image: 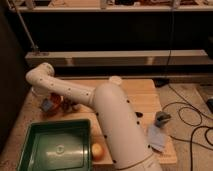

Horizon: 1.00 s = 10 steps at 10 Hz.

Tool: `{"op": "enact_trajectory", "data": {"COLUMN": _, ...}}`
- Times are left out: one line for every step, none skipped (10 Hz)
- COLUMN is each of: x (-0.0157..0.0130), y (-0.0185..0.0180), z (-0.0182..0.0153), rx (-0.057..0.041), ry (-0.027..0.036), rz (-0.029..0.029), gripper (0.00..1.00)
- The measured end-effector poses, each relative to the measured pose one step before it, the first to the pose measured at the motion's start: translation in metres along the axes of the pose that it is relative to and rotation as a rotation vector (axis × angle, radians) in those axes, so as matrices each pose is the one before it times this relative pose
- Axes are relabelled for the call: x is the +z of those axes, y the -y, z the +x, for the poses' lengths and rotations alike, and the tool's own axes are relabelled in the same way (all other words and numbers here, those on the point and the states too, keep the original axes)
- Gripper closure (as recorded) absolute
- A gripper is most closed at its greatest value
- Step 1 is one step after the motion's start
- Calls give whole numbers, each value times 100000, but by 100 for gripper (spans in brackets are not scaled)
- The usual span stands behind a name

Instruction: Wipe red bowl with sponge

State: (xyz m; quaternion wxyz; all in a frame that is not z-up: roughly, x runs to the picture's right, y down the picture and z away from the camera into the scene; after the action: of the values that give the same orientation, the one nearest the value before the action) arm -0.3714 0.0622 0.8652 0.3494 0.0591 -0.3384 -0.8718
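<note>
The red bowl sits on the wooden table at its left end, partly hidden by my arm. My gripper hangs down from the white arm's bend at the far left and is right at the bowl's left side. A small blue-grey sponge shows at the gripper's tip, against the bowl's left rim. The arm covers most of the gripper.
A dark knobbly cluster lies just right of the bowl. A green tray stands at the front left, with an orange fruit beside it. A grey-blue lump with a pale sheet is at the right. A white disc is at the back edge.
</note>
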Motion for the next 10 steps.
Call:
{"op": "enact_trajectory", "data": {"x": -368, "y": -1913, "z": -548, "rx": 1980, "ry": 266, "rz": -3151, "gripper": 100}}
{"op": "enact_trajectory", "data": {"x": -81, "y": -840, "z": 74, "rx": 1175, "ry": 412, "rz": -1608, "gripper": 100}}
{"op": "enact_trajectory", "data": {"x": 37, "y": -897, "z": 159, "rx": 1313, "ry": 100, "rz": -1292, "gripper": 100}}
{"op": "enact_trajectory", "data": {"x": 7, "y": -819, "z": 129, "rx": 1007, "ry": -45, "rz": -1387, "gripper": 100}}
{"op": "enact_trajectory", "data": {"x": -159, "y": -1316, "z": 669, "rx": 2277, "ry": -988, "rz": -1680, "gripper": 100}}
{"op": "enact_trajectory", "data": {"x": -133, "y": -475, "z": 637, "rx": 335, "ry": -827, "rz": -1070, "gripper": 100}}
{"op": "enact_trajectory", "data": {"x": -16, "y": 213, "z": 527, "rx": -52, "ry": -395, "rz": 125, "gripper": 100}}
{"op": "enact_trajectory", "data": {"x": 161, "y": 762, "z": 656, "rx": -545, "ry": -241, "rz": 756, "gripper": 100}}
{"op": "enact_trajectory", "data": {"x": 269, "y": 934, "z": 601, "rx": -883, "ry": -103, "rz": 939, "gripper": 100}}
{"op": "enact_trajectory", "data": {"x": 341, "y": 1317, "z": 452, "rx": -1642, "ry": 195, "rz": 1256, "gripper": 100}}
